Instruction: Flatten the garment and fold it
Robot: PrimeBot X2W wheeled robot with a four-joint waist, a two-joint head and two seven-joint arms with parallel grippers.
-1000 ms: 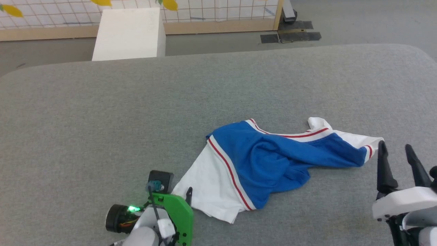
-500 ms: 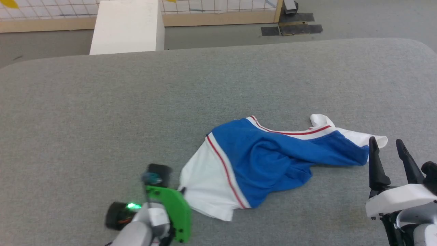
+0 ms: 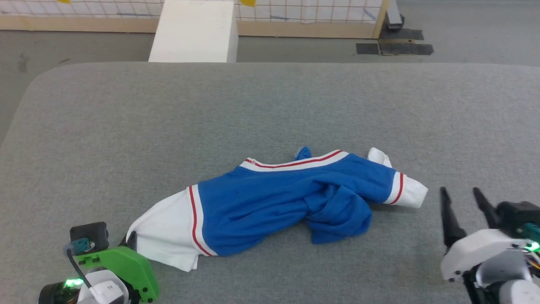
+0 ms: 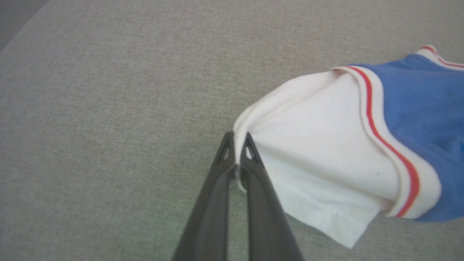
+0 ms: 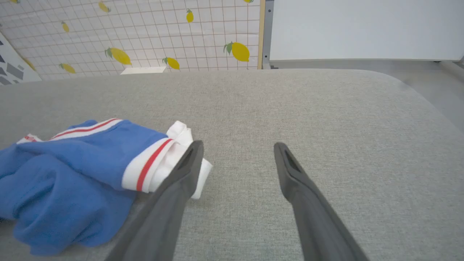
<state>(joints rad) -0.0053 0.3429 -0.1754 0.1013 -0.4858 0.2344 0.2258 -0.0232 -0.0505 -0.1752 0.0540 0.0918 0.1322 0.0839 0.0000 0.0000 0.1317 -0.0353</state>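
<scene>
The garment point(image 3: 270, 200), a bright blue T-shirt with white sleeves and red-striped trim, lies crumpled and stretched sideways across the grey table point(image 3: 270, 105). My left gripper point(image 4: 237, 139) is shut on the edge of the garment's point(image 4: 326, 145) white left sleeve; in the head view this left gripper point(image 3: 130, 238) sits at the lower left against that sleeve. My right gripper point(image 3: 462, 194) stands open just right of the other white sleeve end point(image 3: 411, 195). In the right wrist view the right gripper point(image 5: 237, 148) has its left finger beside the garment point(image 5: 83, 159), with nothing between the fingers.
A white box point(image 3: 194, 31) stands on the floor beyond the table's far edge, before a wooden-framed grid panel point(image 3: 303, 12) with lemon prints. Dark floor plates point(image 3: 394, 46) lie at the back right. The table's rounded left corner point(image 3: 38, 80) is at the far back left.
My left gripper closed on the white sleeve and the garment now lies farther left, more stretched out. The head camera has also shifted. The right gripper stays open beside the right sleeve.
</scene>
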